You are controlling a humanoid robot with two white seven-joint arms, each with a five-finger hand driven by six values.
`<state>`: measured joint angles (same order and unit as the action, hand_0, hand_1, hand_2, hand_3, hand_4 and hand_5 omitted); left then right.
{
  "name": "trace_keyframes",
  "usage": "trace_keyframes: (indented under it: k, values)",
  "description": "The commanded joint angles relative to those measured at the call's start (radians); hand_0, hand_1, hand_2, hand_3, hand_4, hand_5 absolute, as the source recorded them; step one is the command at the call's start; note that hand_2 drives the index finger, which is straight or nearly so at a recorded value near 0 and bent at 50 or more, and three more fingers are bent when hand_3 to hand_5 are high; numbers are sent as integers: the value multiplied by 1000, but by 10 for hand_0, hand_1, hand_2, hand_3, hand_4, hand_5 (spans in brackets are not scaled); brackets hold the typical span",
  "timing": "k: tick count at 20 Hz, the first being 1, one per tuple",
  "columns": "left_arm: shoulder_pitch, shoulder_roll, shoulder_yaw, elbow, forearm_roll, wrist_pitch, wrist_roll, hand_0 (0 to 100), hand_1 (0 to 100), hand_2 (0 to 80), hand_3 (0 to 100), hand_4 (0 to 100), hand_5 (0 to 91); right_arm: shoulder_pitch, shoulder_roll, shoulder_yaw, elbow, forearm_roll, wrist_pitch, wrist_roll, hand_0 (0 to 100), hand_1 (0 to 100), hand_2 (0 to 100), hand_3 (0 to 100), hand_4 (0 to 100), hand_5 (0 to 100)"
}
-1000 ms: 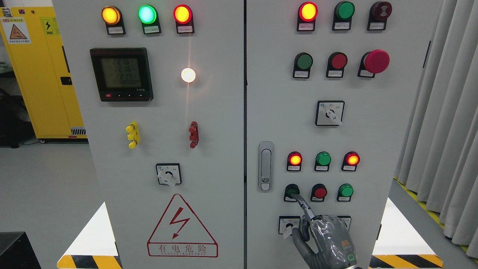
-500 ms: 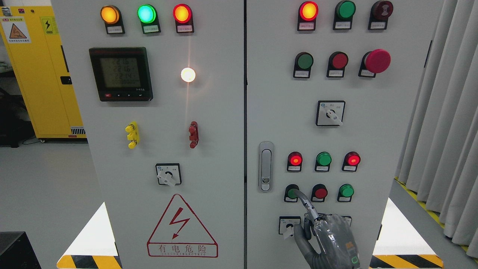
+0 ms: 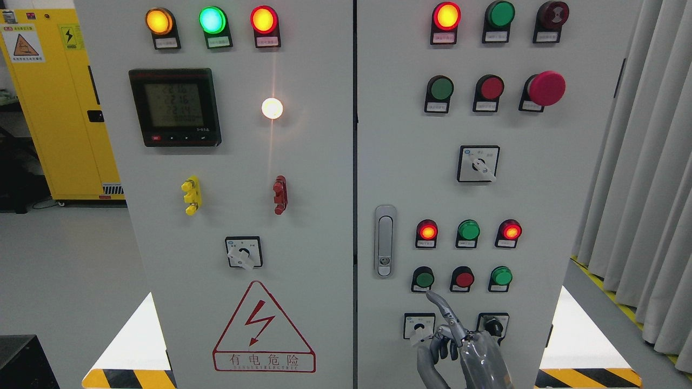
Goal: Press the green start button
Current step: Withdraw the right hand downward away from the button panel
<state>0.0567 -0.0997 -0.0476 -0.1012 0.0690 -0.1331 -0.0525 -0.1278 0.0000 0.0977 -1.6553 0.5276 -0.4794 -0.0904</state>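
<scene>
The dark green button (image 3: 424, 279) sits at the left of the lowest button row on the right cabinet door. My right hand (image 3: 459, 346) comes up from the bottom edge below it. Its index finger (image 3: 440, 308) is stretched out, the other fingers are curled, and it holds nothing. The fingertip is just below the button and apart from it. The left hand is out of view.
A red button (image 3: 464, 279) and a brighter green button (image 3: 501, 276) sit to the right in the same row. Two selector switches (image 3: 419, 326) (image 3: 493, 326) lie beside the hand. A door latch (image 3: 384, 241) is to the left and grey curtains (image 3: 649, 162) hang at the right.
My right hand has dropped and drawn back. The index fingertip, which was on the dark green button, is now off it and below it.
</scene>
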Motion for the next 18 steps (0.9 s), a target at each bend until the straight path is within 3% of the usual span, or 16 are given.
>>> trace_keyframes:
  k: [1,3,4,6,8,12,18]
  values:
    - [0,0,0,0,0,0,0,120,556,0,0,0,0,103,15,74,-145,-430,109,82,565,681,0,243,287,273]
    - [0,0,0,0,0,0,0,120,556,0,0,0,0,119,14,86,-190,-526,154,93,551,666,0,227,275,258]
    - [0,0,0,0,0,0,0,120,556,0,0,0,0,120,12,86,-190,-528,154,93,558,608,0,120,155,158]
    - [0,0,0,0,0,0,0,120,556,0,0,0,0,122,12,86,-193,-531,154,95,446,573,0,89,115,114]
    - [0,0,0,0,0,0,0,120,556,0,0,0,0,125,12,86,-198,-531,150,95,389,551,0,78,108,98]
    - [0,0,0,0,0,0,0,120,556,0,0,0,0,134,12,86,-210,-522,147,118,371,548,0,78,106,93]
    - [0,0,0,2,0,0,0,120,556,0,0,0,0,140,12,86,-212,-495,147,120,359,549,0,73,90,77]
